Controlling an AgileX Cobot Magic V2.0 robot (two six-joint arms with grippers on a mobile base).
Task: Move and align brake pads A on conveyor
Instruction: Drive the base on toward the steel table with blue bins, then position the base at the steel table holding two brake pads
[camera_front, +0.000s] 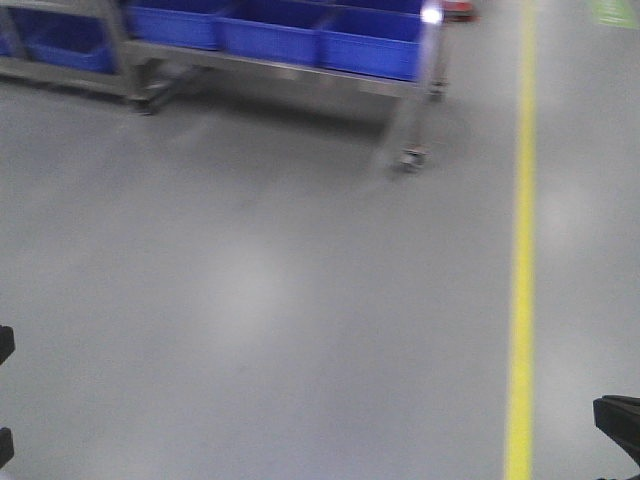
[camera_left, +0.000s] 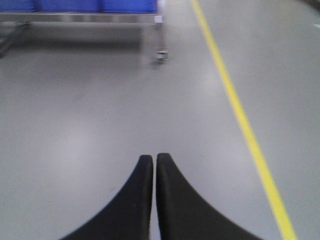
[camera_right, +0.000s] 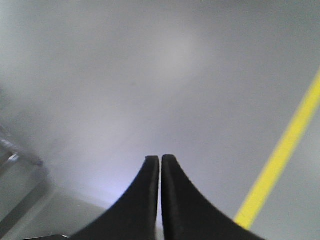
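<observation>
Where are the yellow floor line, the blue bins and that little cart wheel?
yellow floor line (camera_front: 522, 250), front-facing view, midway along the painted stripe.
blue bins (camera_front: 370, 48), front-facing view, front wall of the rightmost bin.
cart wheel (camera_front: 413, 157), front-facing view, the caster under the right leg.

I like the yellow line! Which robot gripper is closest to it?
The right gripper, at the front view's bottom right corner just past the yellow line. The left gripper sits far off at the left edge.

Matte black is showing on the left gripper (camera_left: 154, 158) and the right gripper (camera_right: 160, 159).
Each pair of fingers (camera_left: 132, 205) is flaring from a broad base (like horns) and tapering into rounded tips.
</observation>
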